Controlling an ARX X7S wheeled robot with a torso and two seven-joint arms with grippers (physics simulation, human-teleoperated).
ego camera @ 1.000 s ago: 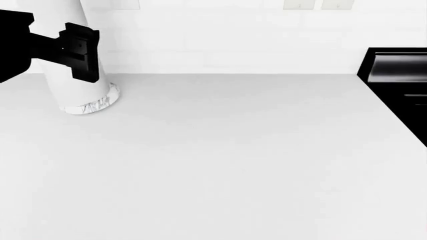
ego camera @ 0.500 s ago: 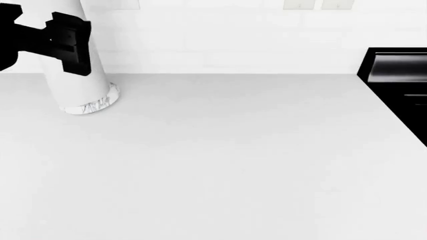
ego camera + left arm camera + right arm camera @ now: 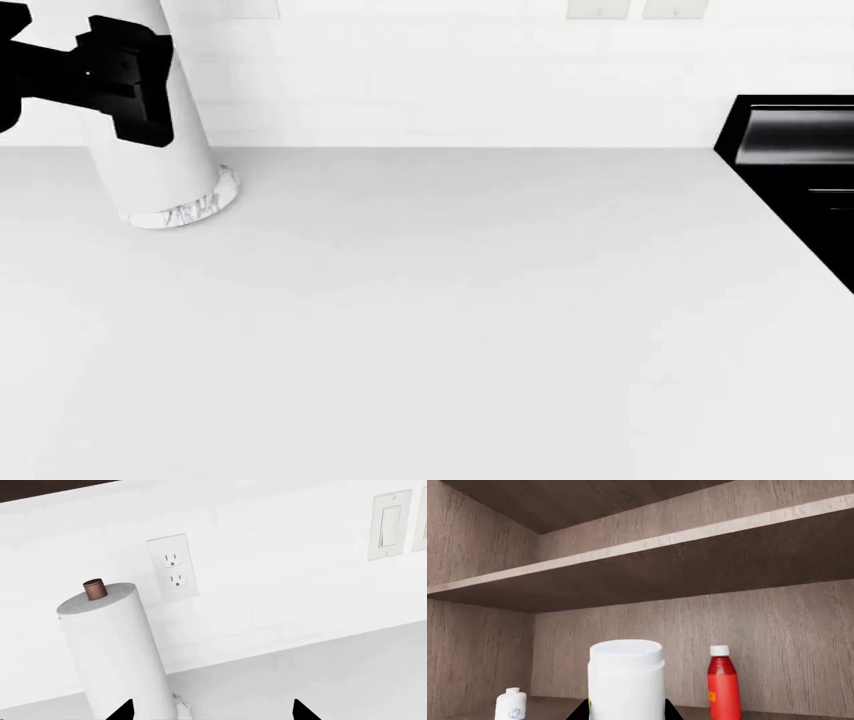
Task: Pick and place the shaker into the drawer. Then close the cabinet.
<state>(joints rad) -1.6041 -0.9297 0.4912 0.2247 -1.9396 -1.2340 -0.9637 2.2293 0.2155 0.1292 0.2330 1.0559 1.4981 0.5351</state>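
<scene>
My right tool [image 3: 626, 715] grips the shaker [image 3: 626, 680], holding it upright inside a wood cabinet [image 3: 800, 625], below a shelf [image 3: 647, 567]. Behind it stand a red bottle [image 3: 723, 685] and a small white bottle [image 3: 511, 705]. My left tool [image 3: 210, 714] hangs spread apart and empty above the bench [image 3: 454, 310], beside the paper roll [image 3: 113, 650], facing the wall outlet [image 3: 173, 567].

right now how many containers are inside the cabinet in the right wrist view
3: a white shaker nearest the camera between the right tool's tips, a red bottle beside it toward the back wall, and a small white bottle on the other side. The shaker may hide more behind it.
</scene>
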